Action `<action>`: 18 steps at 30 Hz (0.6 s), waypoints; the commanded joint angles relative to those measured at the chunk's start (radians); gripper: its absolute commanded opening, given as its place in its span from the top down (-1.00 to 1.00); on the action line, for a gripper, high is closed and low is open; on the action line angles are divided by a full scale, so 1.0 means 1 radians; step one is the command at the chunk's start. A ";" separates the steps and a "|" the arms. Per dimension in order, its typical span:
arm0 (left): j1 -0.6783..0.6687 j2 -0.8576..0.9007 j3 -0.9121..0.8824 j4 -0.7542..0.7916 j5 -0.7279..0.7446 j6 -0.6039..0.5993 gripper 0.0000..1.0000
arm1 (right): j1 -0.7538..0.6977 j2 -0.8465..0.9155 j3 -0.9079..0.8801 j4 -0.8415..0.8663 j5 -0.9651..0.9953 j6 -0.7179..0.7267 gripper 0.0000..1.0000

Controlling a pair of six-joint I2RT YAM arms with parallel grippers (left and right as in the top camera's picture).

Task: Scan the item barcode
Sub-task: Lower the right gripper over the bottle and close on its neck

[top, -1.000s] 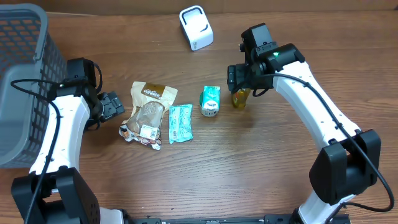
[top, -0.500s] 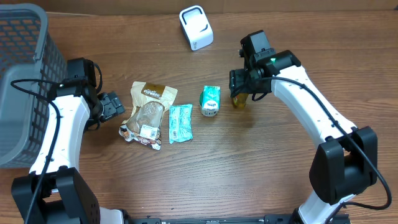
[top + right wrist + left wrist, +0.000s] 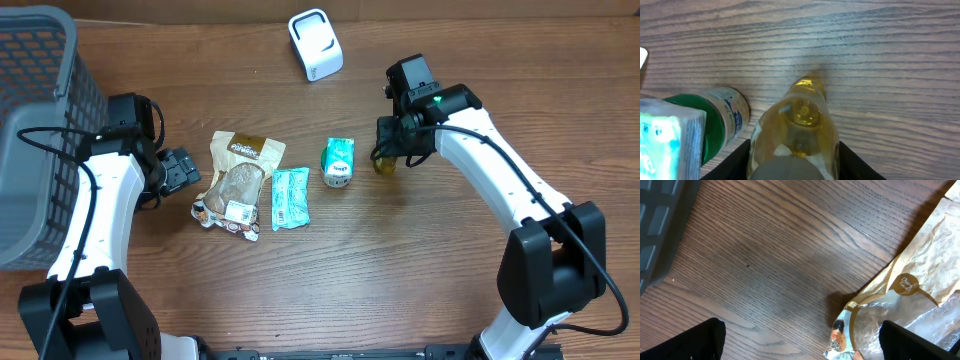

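Observation:
A small bottle of yellow liquid [image 3: 386, 161] stands upright on the wooden table, right of a green can [image 3: 338, 162]. My right gripper [image 3: 393, 148] is down over it. In the right wrist view the bottle [image 3: 795, 120] fills the gap and both black fingers [image 3: 735, 164] are at its sides, but the gripper [image 3: 794, 162] is not yet shut on it. No barcode shows on the bottle. The white scanner [image 3: 315, 44] sits at the back centre. My left gripper [image 3: 185, 168] rests open at the left, beside a tan snack bag [image 3: 238, 180]; its open span [image 3: 800, 345] holds nothing.
A teal packet [image 3: 289, 197] lies between the snack bag and the green can [image 3: 715, 125]. A grey mesh basket [image 3: 30, 130] fills the far left, and its dark edge [image 3: 660, 225] shows in the left wrist view.
My right gripper has come down slightly over the yellow bottle and partly closed its fingers around it. The left arm has not moved.

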 commanded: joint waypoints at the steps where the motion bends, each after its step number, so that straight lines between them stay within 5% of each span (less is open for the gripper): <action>1: 0.003 -0.020 -0.002 0.001 -0.009 -0.013 -0.99 | -0.003 0.001 0.048 -0.001 0.007 0.003 -0.04; 6: 0.003 -0.020 -0.002 0.001 -0.009 -0.013 -0.99 | -0.002 0.001 0.048 0.027 0.007 0.000 -0.30; 18: 0.003 -0.020 -0.002 0.001 -0.009 -0.013 -0.99 | -0.002 0.001 0.045 0.038 0.007 -0.054 -0.30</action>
